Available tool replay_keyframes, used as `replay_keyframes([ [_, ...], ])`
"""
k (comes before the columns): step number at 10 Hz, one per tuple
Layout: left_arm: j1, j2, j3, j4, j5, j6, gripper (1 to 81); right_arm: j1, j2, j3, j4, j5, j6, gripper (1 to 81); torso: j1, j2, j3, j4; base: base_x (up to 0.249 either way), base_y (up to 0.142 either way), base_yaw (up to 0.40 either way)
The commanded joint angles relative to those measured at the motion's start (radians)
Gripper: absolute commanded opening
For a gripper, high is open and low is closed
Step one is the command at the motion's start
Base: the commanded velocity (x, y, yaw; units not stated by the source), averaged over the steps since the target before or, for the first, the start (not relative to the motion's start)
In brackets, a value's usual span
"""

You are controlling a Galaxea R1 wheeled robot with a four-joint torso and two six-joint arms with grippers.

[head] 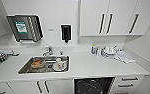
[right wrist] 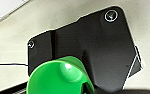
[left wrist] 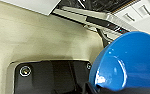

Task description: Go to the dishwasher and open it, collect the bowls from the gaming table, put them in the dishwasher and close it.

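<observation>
I face a white kitchen counter. Below its front edge, the dishwasher shows as a dark open bay between white cabinet fronts. In the left wrist view a glossy blue bowl sits tilted in my left gripper, close to the dishwasher's open front and dark interior. In the right wrist view a smaller bright green bowl is held by my right gripper over pale floor. The gaming table is out of view.
A steel sink with dishes in it is set into the counter left of the dishwasher. Crockery and cloths lie at the back right. Wall cabinets, a soap dispenser and a paper dispenser hang above. Drawers flank the bay's right.
</observation>
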State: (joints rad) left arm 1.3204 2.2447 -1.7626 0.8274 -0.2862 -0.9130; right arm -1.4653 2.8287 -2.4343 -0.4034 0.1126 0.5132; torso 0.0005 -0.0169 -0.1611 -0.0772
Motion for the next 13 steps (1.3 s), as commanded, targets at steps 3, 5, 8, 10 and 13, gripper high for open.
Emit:
replay_keyframes([
  [3,-0.298,-0.097,0.319,-0.016,0.371,-0.004,1.0,0.052,-0.016,0.025,0.005,-0.031,0.001,1.0,0.001,0.000,-0.074,0.000,0.000,0.000,0.000],
  [5,-0.394,-0.123,0.400,-0.016,0.470,-0.024,1.0,0.056,-0.019,0.034,0.005,-0.031,0.001,1.0,0.001,0.001,-0.109,0.000,0.000,0.000,0.000],
  [8,-0.607,-0.141,0.564,-0.014,0.716,-0.062,1.0,0.059,-0.030,0.047,0.005,-0.027,0.002,1.0,0.001,0.001,-0.156,0.000,0.000,0.000,0.000],
  [10,-0.741,-0.116,0.650,-0.014,0.864,-0.110,1.0,0.059,-0.033,0.051,0.005,-0.024,0.002,1.0,0.002,0.002,-0.193,0.000,0.000,0.000,0.000],
  [13,-0.878,-0.039,0.673,-0.013,0.950,-0.178,1.0,0.059,-0.032,0.052,0.005,-0.022,0.002,1.0,0.003,0.003,-0.232,0.000,0.000,0.000,0.000],
])
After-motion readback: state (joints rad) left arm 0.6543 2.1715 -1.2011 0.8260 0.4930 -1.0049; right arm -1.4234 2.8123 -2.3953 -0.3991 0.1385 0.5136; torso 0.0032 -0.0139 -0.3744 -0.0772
